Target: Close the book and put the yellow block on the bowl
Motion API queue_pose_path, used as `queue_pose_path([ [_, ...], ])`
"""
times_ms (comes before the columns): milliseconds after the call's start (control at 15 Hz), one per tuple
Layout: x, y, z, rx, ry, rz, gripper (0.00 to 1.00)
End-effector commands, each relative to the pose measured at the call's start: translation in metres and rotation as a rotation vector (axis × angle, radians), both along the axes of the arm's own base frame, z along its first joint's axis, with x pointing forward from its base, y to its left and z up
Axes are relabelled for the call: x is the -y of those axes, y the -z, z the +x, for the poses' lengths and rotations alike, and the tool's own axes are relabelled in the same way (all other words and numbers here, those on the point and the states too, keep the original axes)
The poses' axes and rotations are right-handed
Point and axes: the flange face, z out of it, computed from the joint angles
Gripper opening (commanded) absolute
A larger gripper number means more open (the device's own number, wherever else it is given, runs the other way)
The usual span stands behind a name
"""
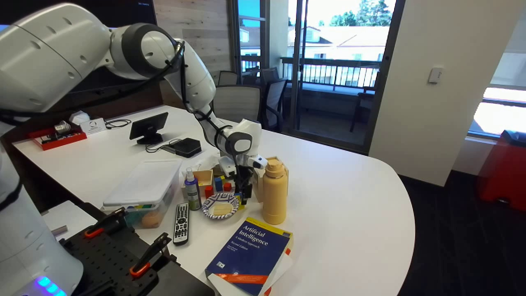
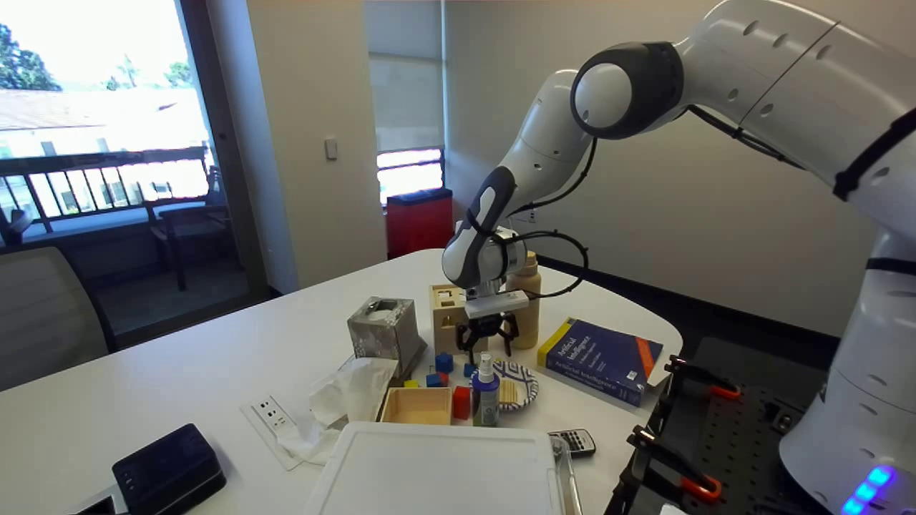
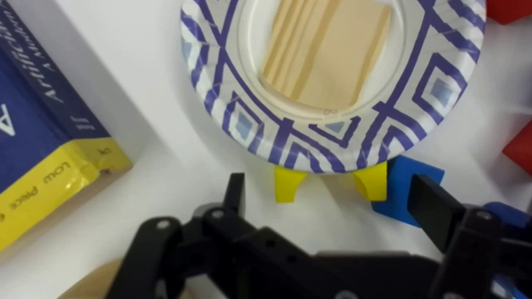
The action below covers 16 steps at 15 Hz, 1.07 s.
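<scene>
The dark blue book (image 1: 250, 250) lies shut on the table in both exterior views (image 2: 601, 354); its corner shows at left in the wrist view (image 3: 25, 112). The round bowl (image 3: 249, 124) has a blue-and-white rim and holds a tan grooved piece (image 3: 332, 54); it also shows in both exterior views (image 1: 208, 210) (image 2: 529, 383). A yellow arch-shaped block (image 3: 372, 185) stands at the bowl's edge, partly hidden under the rim. My gripper (image 3: 328, 195) is open and empty; its fingers lie either side of this block in the wrist view. It points down beside the bowl (image 2: 490, 350).
A blue block (image 3: 403, 191) touches or nearly touches the yellow one, near one finger. The tan jar (image 1: 274, 193) and a wooden box (image 2: 444, 322) stand close to the gripper. A spray bottle (image 1: 192, 193), red blocks (image 2: 461, 403), another yellow block (image 2: 411, 384) and a remote (image 1: 181, 224) are nearby.
</scene>
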Motion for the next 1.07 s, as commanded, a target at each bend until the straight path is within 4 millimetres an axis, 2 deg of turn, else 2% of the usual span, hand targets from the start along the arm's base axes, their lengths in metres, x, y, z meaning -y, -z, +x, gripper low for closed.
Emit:
queue_pose_path([
  [0,0.0018,0.0007,0.0065,-0.006,-0.019,0.002,1.00],
  [933,0.0011,0.0063,0.0084,-0.013,-0.024,-0.033,1.00],
  [1000,0.0011,0.0067,0.0083,-0.014,-0.025,-0.036,0.75],
])
